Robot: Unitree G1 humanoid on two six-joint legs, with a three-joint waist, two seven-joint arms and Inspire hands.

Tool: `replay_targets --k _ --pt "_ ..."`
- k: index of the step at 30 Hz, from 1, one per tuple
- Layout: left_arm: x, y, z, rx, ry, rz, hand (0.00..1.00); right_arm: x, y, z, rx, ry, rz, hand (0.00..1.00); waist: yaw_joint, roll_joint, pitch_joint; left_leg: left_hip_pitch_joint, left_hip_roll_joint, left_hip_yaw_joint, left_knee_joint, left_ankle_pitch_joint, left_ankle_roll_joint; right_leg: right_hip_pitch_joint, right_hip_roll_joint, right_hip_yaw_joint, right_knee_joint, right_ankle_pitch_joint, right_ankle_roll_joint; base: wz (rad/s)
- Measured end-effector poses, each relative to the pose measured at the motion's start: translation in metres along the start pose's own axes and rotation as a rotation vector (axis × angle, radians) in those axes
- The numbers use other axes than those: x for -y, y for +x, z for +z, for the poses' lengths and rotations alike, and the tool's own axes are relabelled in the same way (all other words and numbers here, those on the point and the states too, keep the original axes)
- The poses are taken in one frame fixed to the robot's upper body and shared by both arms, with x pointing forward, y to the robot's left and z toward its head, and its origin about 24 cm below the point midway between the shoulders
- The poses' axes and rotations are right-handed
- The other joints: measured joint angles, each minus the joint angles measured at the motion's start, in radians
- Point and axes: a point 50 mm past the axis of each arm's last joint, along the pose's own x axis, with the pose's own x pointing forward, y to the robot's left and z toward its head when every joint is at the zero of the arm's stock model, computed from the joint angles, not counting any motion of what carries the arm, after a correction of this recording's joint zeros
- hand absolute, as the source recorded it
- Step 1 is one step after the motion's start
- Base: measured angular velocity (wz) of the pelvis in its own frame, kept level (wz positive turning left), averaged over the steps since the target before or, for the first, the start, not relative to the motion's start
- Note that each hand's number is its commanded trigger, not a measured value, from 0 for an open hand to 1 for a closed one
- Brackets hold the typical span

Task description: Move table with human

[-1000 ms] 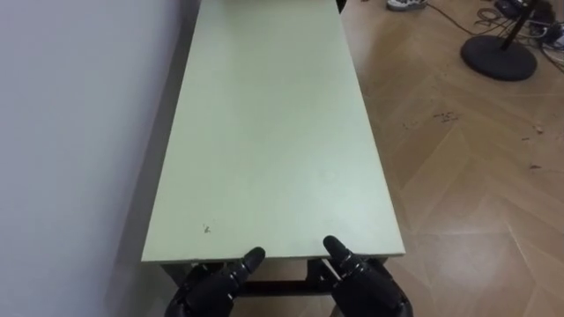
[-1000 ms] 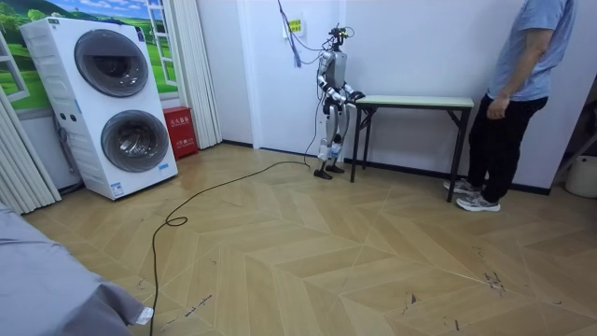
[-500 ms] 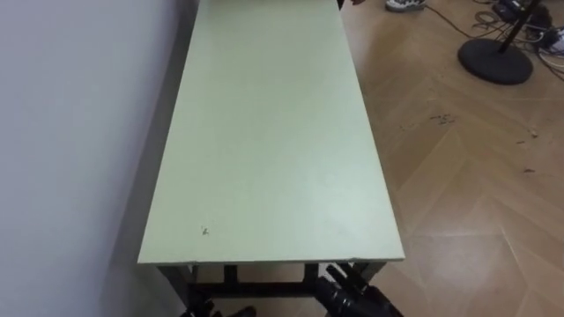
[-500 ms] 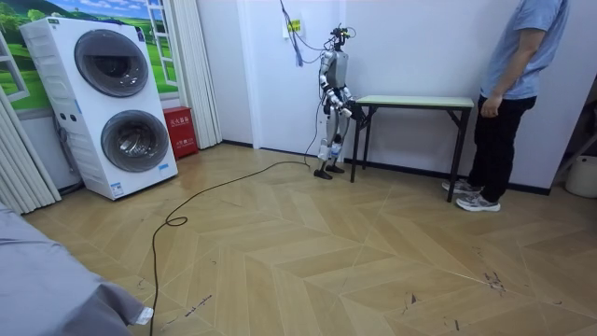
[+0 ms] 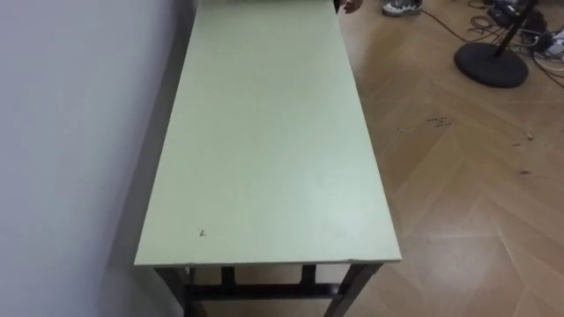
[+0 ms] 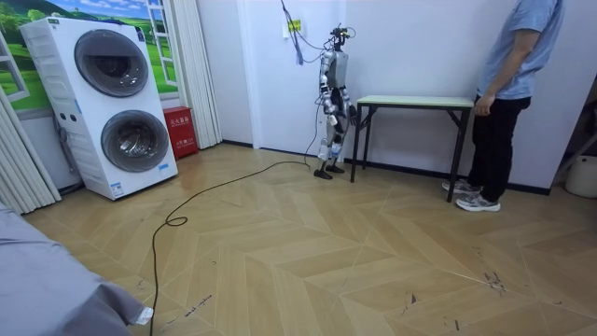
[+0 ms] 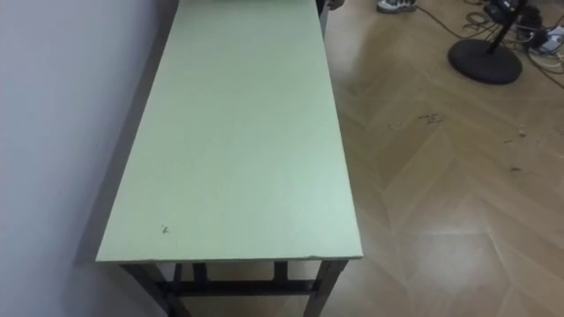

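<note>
room view: robot stood at the table (image 6: 415,101) end, person (image 6: 511,84) at the far end.
hands (image 6: 342,113) hung low just short of the table; open or clenched, could not tell.

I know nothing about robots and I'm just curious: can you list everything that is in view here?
table: one, pale green top, dark legs, along the white wall.
washing machines: two, white, stacked, on the room view's left.
box: one, red, on the floor beside the machines.
curtains: two, white, one behind the red box, one left of the washing machines.
stand base: one, black, round, on the wooden floor right of the table.
fabric: one, grey, in the room view's lower left corner.
person: one, blue shirt, dark trousers, at the table's far end.
person's hand: one, at the table's far corner.
</note>
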Motion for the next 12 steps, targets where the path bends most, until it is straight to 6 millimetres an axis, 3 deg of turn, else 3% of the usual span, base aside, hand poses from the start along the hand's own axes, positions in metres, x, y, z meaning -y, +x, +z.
replay_targets --k 4,8,12 --pt "-0.001 0.001 -0.001 -0.015 0.076 0.025 0.00 0.005 -0.002 -0.010 -0.054 -0.048 -0.036 0.00 0.003 0.000 -0.0026 -0.002 0.000 0.001 0.000 0.000 0.000 -0.003 -0.001 -0.019 0.001 0.000 0.000 0.00" --pt "-0.005 0.000 -0.008 -0.028 0.121 0.090 0.00 0.011 -0.005 -0.025 -0.111 -0.046 -0.103 0.00 0.014 0.003 -0.0158 0.013 0.000 0.006 -0.004 0.000 0.000 0.004 -0.001 -0.023 0.001 0.000 0.000 -0.04" --pt "-0.009 0.000 -0.010 -0.037 0.170 0.170 0.00 0.012 -0.006 -0.031 -0.131 -0.021 -0.138 0.00 0.022 -0.002 -0.0164 0.027 0.000 0.003 -0.009 0.000 0.000 0.017 0.000 -0.022 -0.001 0.000 0.000 0.01"
